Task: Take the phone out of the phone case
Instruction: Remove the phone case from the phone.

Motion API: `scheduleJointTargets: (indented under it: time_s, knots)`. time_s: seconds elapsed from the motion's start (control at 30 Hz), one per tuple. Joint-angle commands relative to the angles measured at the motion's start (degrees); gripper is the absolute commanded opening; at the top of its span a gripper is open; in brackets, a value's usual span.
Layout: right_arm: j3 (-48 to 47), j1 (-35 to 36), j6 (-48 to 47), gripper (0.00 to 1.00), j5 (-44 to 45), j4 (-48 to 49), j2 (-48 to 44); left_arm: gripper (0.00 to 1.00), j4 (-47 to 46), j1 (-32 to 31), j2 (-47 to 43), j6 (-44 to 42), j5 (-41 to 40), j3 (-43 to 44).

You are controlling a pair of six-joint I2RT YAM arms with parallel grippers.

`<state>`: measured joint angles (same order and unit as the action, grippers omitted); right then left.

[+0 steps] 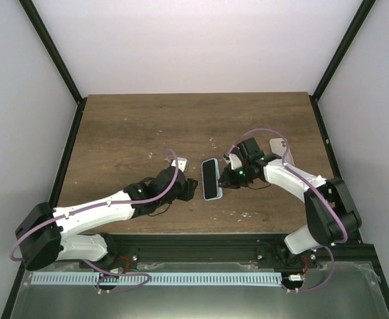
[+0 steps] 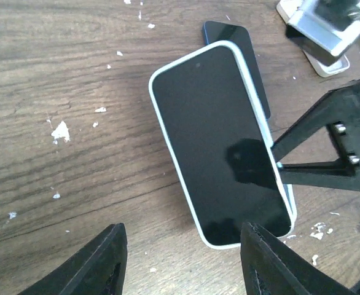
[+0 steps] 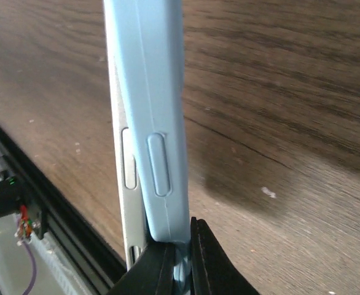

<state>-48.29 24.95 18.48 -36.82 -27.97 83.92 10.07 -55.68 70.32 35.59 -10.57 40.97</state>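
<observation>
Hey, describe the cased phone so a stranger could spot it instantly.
Above the middle of the brown wooden table, between the left gripper and right gripper, is a black-screened phone in a pale blue case. The pale slab near the right edge shows no dark screen.

Above the table, the phone in its phone case is held between the jaws.

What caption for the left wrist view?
Open left gripper hovers by the phone held screen-up above the table while the right gripper pinches the case edge.
</observation>
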Motion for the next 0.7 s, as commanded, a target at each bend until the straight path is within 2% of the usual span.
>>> scheduleJointTargets:
  time_s: [0.0, 0.07, 0.2, 0.43, 0.67]
  knots:
    - [-6.05, 1.9, 6.05, 0.01, 6.44, -1.3, 2.59, 0.53, 4.56, -3.75, 2.88, -0.88, -9.63, 4.28]
    - [-8.61, 3.04, 7.79, 0.01, 8.08, -2.8, 4.3, 0.53, 4.81, -5.87, 4.39, -2.11, -13.25, 5.43]
    - [-12.13, 4.07, 10.84, 0.01, 5.9, -5.14, 7.29, 0.53, 4.37, -8.41, 7.54, -5.3, -17.18, 7.39]
    - [-13.09, 4.23, 13.68, 0.01, 5.07, -6.58, 13.3, 0.51, 2.45, -9.25, 14.44, -8.66, -16.44, 10.72]
    - [-15.7, 4.23, 13.86, 0.01, 3.99, -7.86, 17.77, 0.49, 0.28, -10.36, 21.44, -14.44, -19.09, 13.39]
